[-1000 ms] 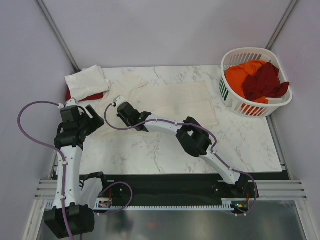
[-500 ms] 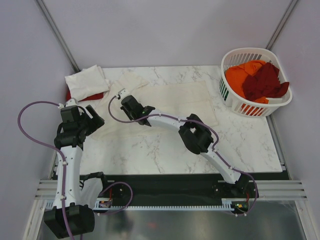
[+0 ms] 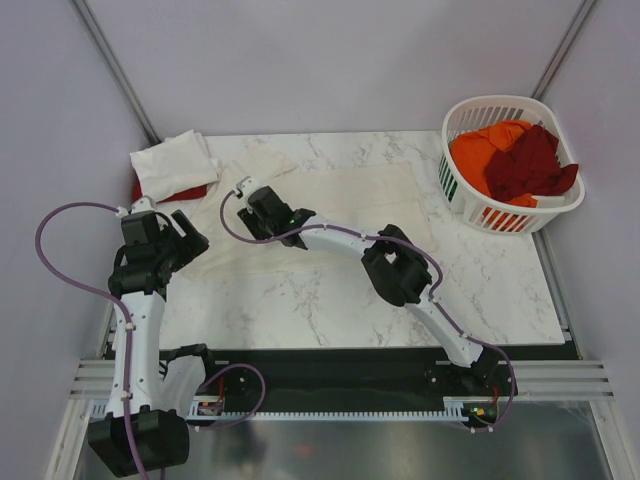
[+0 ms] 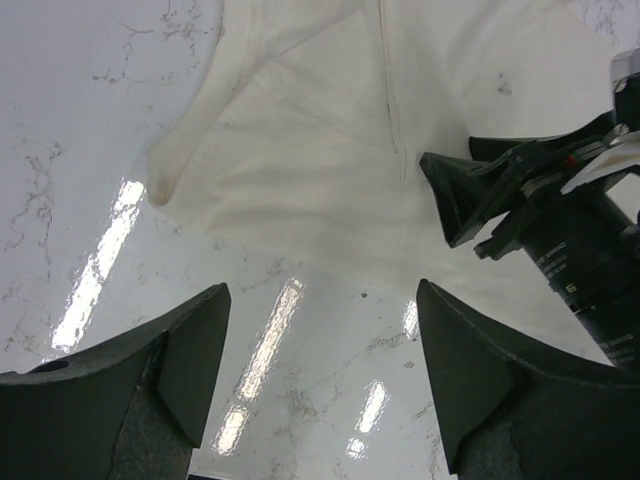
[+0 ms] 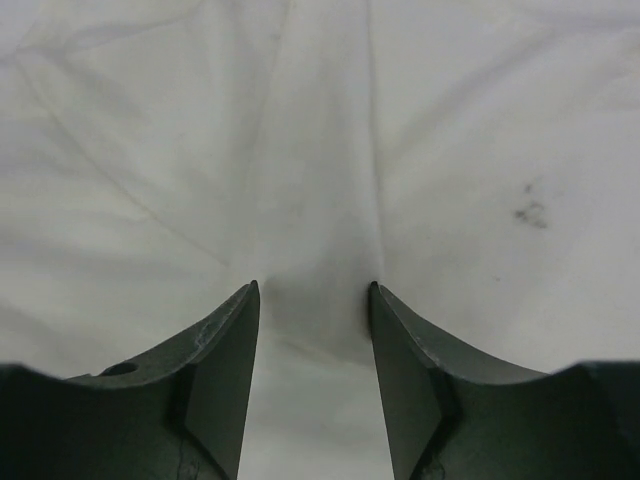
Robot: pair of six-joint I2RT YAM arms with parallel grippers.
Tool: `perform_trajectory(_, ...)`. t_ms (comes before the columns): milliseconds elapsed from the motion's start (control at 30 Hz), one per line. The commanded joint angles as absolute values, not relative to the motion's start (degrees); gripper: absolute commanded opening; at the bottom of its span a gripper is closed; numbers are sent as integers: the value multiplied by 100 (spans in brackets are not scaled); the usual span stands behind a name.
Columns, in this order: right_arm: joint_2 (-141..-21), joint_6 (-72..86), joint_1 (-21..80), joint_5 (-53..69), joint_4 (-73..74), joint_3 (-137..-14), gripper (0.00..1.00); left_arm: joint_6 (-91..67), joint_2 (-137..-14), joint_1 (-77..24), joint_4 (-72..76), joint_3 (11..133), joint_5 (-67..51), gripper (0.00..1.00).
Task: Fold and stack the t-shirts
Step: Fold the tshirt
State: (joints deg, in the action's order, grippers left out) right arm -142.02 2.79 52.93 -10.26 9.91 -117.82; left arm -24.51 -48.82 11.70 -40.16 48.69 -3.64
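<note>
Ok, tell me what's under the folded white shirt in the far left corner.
A red garment peeks out beneath the folded white shirt; most of it is covered.

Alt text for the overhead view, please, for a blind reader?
A cream shirt lies spread on a marble table, the right gripper over it, the left gripper near its edge. A basket of red and orange clothes stands far right.
</note>
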Motion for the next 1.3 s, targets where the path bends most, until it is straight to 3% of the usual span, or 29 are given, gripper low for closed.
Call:
perform_trajectory(0,-13834,316,5511,-773,835,-11628,57,-2206,-4852,1160,-3876,4887,-466,82)
perform_trajectory(333,-13729,44,5818,-1835,853,-11760,57,-2197,-4816,1160,-3876,4887,-475,82)
perform_trajectory(433,-13711,-211,5976,-2512,835,-11804,62,-2206,-4816,1160,-3876,4887,-475,82)
perform_trajectory(800,-13903,-27,6038,-2056,922,-11776,48,-2206,-4808,1160,-3876,4887,-466,82)
perform_trajectory(1033,-14220,-18,5924,-1978,1098,-11979,55,-2206,-4799,1160,-3876,4887,-475,82)
perform_trajectory(1267,-14335,167,5871,-1890,1099,-11953,56,-2206,-4808,1160,-3876,4887,-475,82)
